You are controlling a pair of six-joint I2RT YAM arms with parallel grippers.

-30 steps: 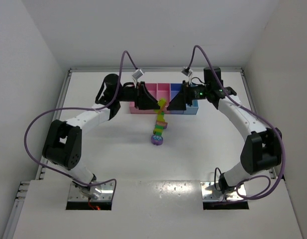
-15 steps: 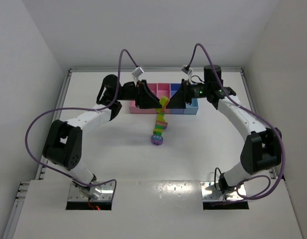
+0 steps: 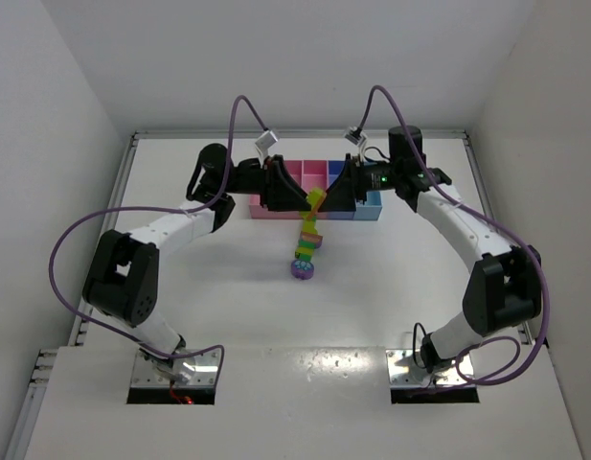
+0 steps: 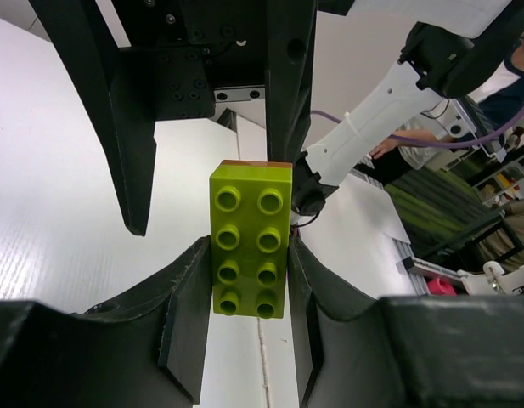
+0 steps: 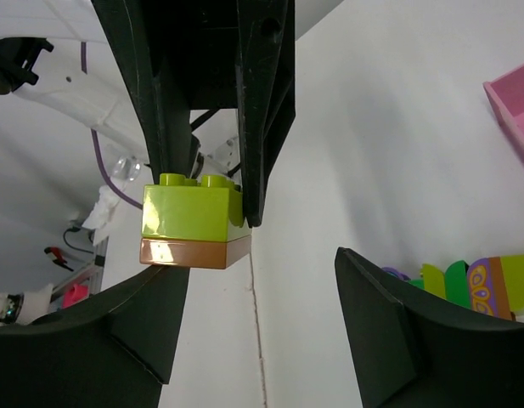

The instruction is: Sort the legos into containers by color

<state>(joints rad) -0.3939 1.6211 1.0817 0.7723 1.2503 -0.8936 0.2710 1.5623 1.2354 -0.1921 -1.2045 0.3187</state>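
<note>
My left gripper (image 3: 304, 200) is shut on a lime green lego (image 3: 317, 198) with a thin brown plate stuck under it (image 5: 194, 252), held in the air in front of the containers (image 3: 315, 171). In the left wrist view the green lego (image 4: 250, 240) sits clamped between both pads. My right gripper (image 3: 332, 199) faces it from the right, open, with its left fingertip (image 5: 151, 310) just under the brown plate and its right fingertip (image 5: 385, 314) well apart. A multicoloured strip of legos (image 3: 306, 241) lies on the table, ending at a round purple piece (image 3: 303, 269).
The tray has pink compartments (image 5: 512, 106) on the left and blue ones (image 3: 371, 202) on the right, just behind both grippers. The strip of legos (image 5: 474, 287) shows below the right gripper. Walls close the table on three sides.
The right gripper has shifted a little left toward the held green lego, and its jaws have narrowed somewhat. The left gripper and its lego stayed put.
</note>
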